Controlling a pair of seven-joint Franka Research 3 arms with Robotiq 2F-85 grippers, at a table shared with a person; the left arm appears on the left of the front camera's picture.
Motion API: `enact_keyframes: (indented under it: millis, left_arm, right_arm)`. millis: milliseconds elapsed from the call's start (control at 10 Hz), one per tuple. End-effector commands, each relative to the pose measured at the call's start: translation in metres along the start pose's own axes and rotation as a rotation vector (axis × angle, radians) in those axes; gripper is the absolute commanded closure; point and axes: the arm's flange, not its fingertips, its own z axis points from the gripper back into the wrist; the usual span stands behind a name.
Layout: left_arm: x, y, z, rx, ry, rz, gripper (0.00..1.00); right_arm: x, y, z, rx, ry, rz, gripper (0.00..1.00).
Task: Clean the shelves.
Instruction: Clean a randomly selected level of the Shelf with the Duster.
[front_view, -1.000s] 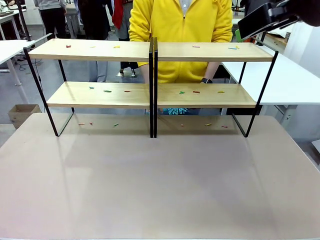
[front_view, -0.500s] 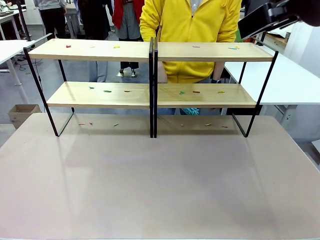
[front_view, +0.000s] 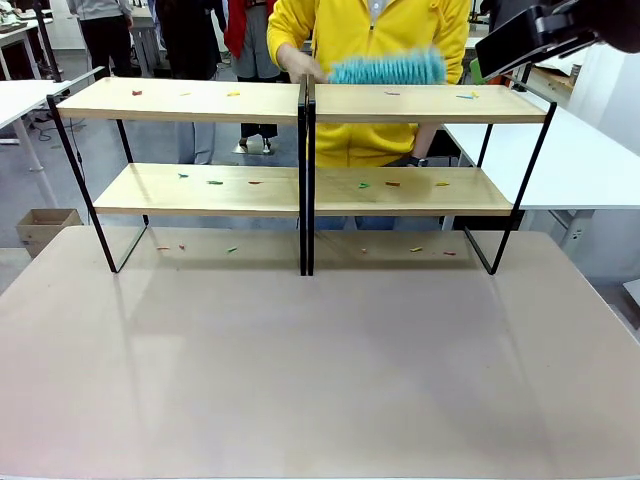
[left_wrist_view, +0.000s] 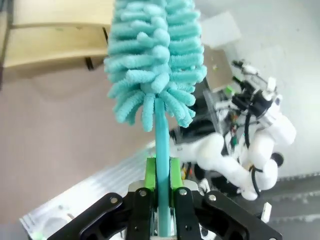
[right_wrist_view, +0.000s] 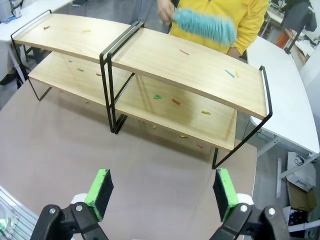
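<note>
The shelves (front_view: 200, 100) stand across the far half of the table, with small coloured scraps (front_view: 215, 183) scattered on both tiers and on the table under them. A person in yellow holds a teal duster (front_view: 388, 69) just above the top right board, one hand (front_view: 300, 65) on its handle. From above, the shelves (right_wrist_view: 200, 70) and that duster (right_wrist_view: 205, 26) lie far beyond my right gripper (right_wrist_view: 161, 192), which is open and holds nothing. My left gripper (left_wrist_view: 162, 167) is shut on the handle of another teal duster (left_wrist_view: 155, 55), whose fluffy head points away toward the shelves (left_wrist_view: 55, 40).
A black part of my right arm (front_view: 535, 35) hangs high at the right, over the shelf end. The tan table (front_view: 320, 370) is bare in front of the shelves. White tables (front_view: 590, 160) flank both sides. A cardboard box (front_view: 45, 225) sits on the floor at the left.
The person raised the teal duster from behind the lower shelf to above the top right board. My right arm has not moved.
</note>
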Motion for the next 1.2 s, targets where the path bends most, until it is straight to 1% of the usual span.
enact_keyframes:
  millis: [0, 100, 200, 300, 400, 500, 600, 700, 800, 900, 1000, 1100]
  left_arm:
    - [0.012, -0.041, -0.071, 0.022, 0.158, -0.002, 0.88]
    - [0.014, -0.056, -0.105, 0.028, 0.178, 0.059, 0.88]
    - [0.009, -0.031, -0.053, 0.013, 0.103, 0.004, 0.88]
    - [0.009, -0.031, -0.053, 0.013, 0.103, 0.004, 0.88]
    - [0.014, -0.059, -0.109, 0.034, 0.183, 0.020, 0.88]
    - [0.025, -0.051, -0.096, 0.034, 0.103, 0.061, 0.88]
    - [0.034, -0.025, -0.061, 0.016, 0.035, 0.132, 0.88]
    - [0.035, 0.002, -0.021, -0.055, 0.026, 0.174, 0.88]
    - [0.024, 0.018, 0.007, -0.055, 0.019, 0.183, 0.88]
    - [0.007, 0.032, 0.031, -0.067, 0.035, 0.173, 0.88]
    - [-0.022, 0.050, 0.071, -0.105, 0.060, 0.160, 0.88]
    - [-0.053, 0.068, 0.111, -0.096, -0.073, 0.185, 0.88]
  right_arm:
    - [0.000, -0.001, 0.000, -0.004, -0.001, -0.005, 0.00]
    - [0.000, -0.001, 0.000, -0.004, -0.001, -0.005, 0.00]
    - [0.000, -0.001, 0.000, -0.004, -0.001, -0.005, 0.00]
    - [0.000, -0.001, 0.000, -0.004, -0.001, -0.005, 0.00]
    - [0.000, -0.001, 0.000, -0.004, -0.001, -0.005, 0.00]
    - [0.000, -0.001, 0.000, -0.004, -0.001, -0.005, 0.00]
    - [0.000, -0.001, 0.000, -0.004, -0.001, -0.005, 0.00]
    - [0.000, -0.001, 0.000, -0.004, -0.001, -0.005, 0.00]
    - [0.000, -0.001, 0.000, -0.004, -0.001, -0.005, 0.00]
    - [0.000, -0.001, 0.000, -0.004, -0.001, -0.005, 0.00]
    - [0.000, -0.001, 0.000, -0.004, -0.001, -0.005, 0.00]
    - [0.000, -0.001, 0.000, -0.004, -0.001, -0.005, 0.00]
